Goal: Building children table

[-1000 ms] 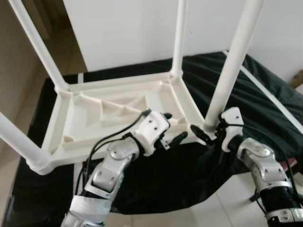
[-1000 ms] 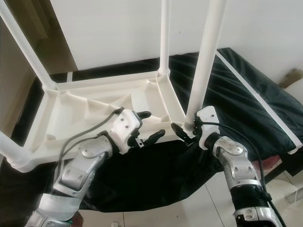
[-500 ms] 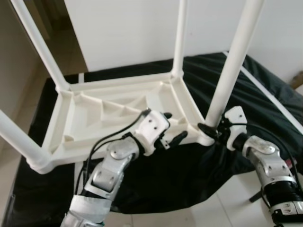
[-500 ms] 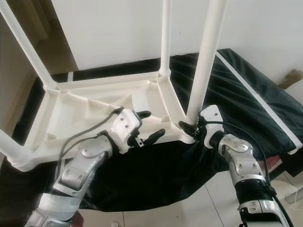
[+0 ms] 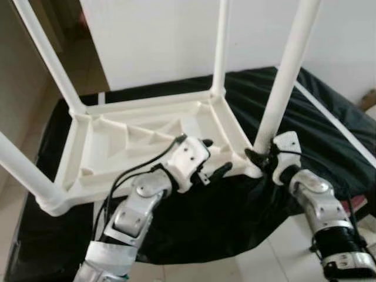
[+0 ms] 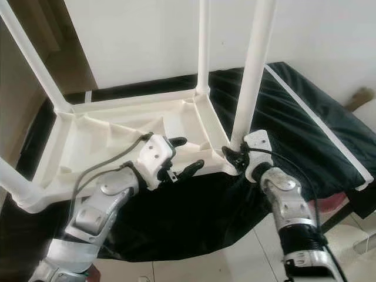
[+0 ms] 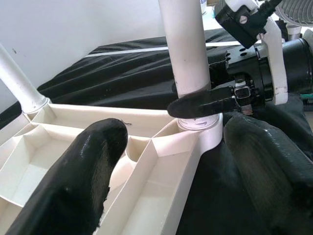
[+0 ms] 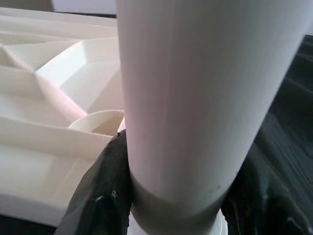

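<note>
right gripper [image 5: 260,160] clasping table leg [image 5: 286,82], unmarked

We see a white table [image 5: 147,132] with white legs [image 5: 286,79] on a black cloth [image 5: 329,126]; our grippers' fingers [image 7: 83,176] are black.

My right gripper [image 5: 258,157] is clamping the near right leg [image 5: 286,82] at its base, blocking that corner. My left gripper [image 5: 214,158] is hovering spread over the near rail [image 5: 147,182]. Ribs [image 5: 141,136] are crowding the tabletop underside [image 5: 111,154]; between the four legs, room is staying open above.
</note>
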`<state>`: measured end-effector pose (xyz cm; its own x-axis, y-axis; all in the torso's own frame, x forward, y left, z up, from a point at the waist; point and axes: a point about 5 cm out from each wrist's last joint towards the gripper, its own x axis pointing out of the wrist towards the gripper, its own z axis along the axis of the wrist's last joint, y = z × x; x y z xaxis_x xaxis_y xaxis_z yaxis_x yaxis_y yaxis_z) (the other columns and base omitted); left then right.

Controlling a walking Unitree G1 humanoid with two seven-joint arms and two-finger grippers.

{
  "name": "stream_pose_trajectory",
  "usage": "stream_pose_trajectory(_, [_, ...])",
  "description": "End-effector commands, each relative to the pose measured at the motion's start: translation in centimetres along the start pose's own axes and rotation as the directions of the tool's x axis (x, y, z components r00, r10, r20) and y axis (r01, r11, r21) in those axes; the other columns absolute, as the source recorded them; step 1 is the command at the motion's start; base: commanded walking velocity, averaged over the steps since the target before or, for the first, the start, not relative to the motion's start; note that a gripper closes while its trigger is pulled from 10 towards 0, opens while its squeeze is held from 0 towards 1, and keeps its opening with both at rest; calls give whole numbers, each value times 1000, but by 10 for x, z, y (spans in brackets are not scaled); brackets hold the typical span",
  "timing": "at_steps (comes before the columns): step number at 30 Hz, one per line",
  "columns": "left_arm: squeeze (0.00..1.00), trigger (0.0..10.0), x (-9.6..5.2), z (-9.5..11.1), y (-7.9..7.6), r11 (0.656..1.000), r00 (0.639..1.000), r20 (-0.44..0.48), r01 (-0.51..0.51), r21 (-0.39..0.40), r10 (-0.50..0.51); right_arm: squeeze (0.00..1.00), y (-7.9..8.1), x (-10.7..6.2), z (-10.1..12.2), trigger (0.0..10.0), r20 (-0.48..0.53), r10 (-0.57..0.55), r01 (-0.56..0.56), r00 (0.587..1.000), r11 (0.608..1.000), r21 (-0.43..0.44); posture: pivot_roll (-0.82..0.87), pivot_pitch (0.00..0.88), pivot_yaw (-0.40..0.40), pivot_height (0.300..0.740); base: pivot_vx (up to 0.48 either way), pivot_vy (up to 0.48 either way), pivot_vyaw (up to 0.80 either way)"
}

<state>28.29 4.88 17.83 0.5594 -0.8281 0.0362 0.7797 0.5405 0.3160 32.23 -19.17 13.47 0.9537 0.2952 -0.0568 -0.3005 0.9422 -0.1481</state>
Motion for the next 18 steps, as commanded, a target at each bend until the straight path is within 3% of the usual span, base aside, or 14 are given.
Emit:
stream_pose_trajectory(1, [0, 10000, 1, -1, -2, 1000, 1000, 3, 11, -4, -11, 0, 2, -1, -5, 10000, -30, -37, 38, 999, 999, 10, 8, 0, 48, 740, 0, 0, 0])
stream_pose_trajectory(8, [0, 10000, 1, -1, -4, 1000, 1000, 5, 15, -12, -15, 0, 7, 2, -2, 10000, -32, -148, 150, 988, 988, 43, 4, 0, 47, 740, 0, 0, 0])
stream_pose_trajectory(12, [0, 10000, 2, -2, -4, 1000, 1000, 3, 17, -14, -17, 0, 17, 7, -2, 10000, -56, -350, 355, 935, 928, 114, 0, 0, 47, 740, 0, 0, 0])
stream_pose_trajectory(16, [0, 10000, 2, -2, -5, 1000, 1000, 3, 18, -17, -18, 0, 25, 8, -4, 10000, -71, -403, 409, 912, 903, 134, 1, 0, 48, 740, 0, 0, 0])
stream_pose_trajectory(18, [0, 10000, 1, -4, -6, 1000, 1000, -3, 22, -15, -22, 0, 33, 11, -3, 10000, -97, -473, 483, 876, 861, 159, 4, 0, 54, 740, 0, 0, 0])
